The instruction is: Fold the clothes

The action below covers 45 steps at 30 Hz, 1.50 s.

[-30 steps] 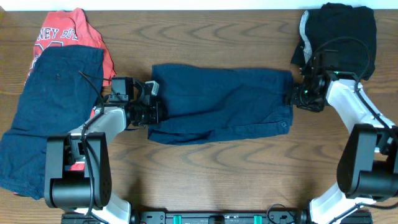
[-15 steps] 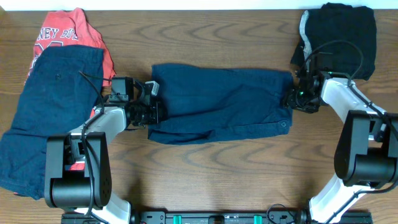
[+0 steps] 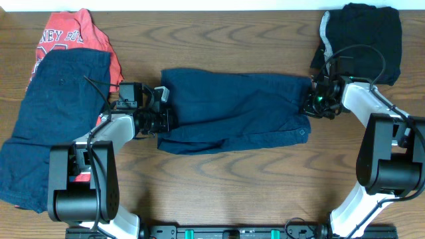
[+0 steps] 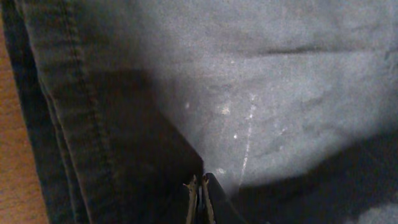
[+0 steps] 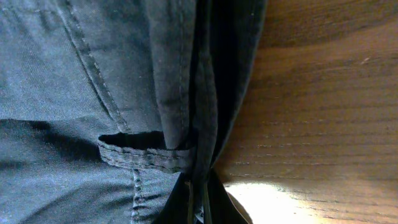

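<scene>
The navy shorts (image 3: 236,109) lie limp across the middle of the frame on the bench (image 3: 219,192), light cloth likely to sag between holds. Both jaws are pinched shut on it, left gripper (image 3: 165,120) at the left end, right gripper (image 3: 311,105) at the thicker stitched right edge

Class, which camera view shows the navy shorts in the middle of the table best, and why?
The overhead view: it shows the whole navy shorts, laid flat, edge to edge. The left wrist view shows only a close patch of cloth and seam. The right wrist view shows only one edge with a belt loop.
</scene>
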Motion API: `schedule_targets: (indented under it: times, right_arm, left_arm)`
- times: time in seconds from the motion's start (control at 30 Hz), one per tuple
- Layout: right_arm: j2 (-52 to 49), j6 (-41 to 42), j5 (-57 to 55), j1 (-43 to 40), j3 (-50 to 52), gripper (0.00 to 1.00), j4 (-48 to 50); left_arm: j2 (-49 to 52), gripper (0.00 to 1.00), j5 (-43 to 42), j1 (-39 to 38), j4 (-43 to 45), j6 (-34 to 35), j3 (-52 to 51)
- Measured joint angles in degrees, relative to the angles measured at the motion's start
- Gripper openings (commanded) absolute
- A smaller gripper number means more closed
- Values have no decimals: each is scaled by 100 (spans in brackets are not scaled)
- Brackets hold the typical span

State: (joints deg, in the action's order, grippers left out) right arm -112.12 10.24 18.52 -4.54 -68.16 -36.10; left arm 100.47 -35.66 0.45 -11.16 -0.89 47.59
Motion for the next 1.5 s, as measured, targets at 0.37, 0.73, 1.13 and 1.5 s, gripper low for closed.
schedule_targets:
  times: [0.37,0.73,1.13,1.5]
  right_arm:
    - [11,-44,210,-439,2,1,-96]
    - [251,-487,48,-765,13,1,-494]
    - [280,-654,-46,-765,15,59,-540]
    - [317,-938,-50,-765,31,99,-890]
  left_arm:
    - [0,6,11,0,0,90,0]
    - [0,6,66,0,0,114,0]
    - [0,6,140,0,0,155,2]
    - [-531,6,131,-2,-13,-533,293]
